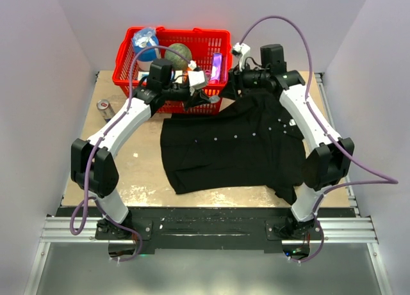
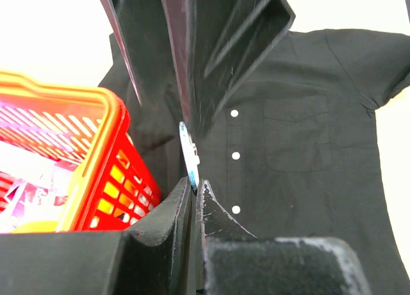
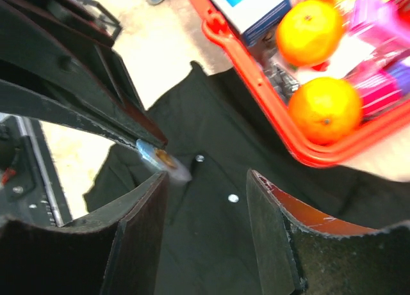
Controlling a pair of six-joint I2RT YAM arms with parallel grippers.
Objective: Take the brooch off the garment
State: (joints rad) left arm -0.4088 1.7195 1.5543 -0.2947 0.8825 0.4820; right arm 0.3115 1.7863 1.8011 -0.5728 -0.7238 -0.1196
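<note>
The garment (image 1: 224,154), a black short-sleeved shirt with small white buttons, lies spread on the table (image 1: 138,173) in the middle of the top view. Its collar end points right, and one side reaches up toward the red basket (image 1: 192,30) at the top centre of the frame. Both arms meet just below the basket's lower right corner, over that side of the shirt.

The left gripper (image 2: 195,186) has its jaws pressed together on the brooch (image 2: 188,151). In the left wrist view the brooch shows edge-on as a thin pale sliver sticking up from the fingertips. In the right wrist view the same disc (image 3: 157,157) sits, blurred, at the tip of the left gripper, left of centre, with the black cloth behind it. It looks lifted off the shirt, though the blur leaves it unclear whether it is fully free of the fabric.

The right gripper (image 3: 205,180) has its jaws spread, with only shirt and two buttons visible in the gap. The brooch is just beside its left-hand finger (image 3: 144,224).

Two oranges (image 3: 325,109) lie in the basket at the upper right of that view. A small can (image 1: 104,108) stands on the table at the left of the top view.
</note>
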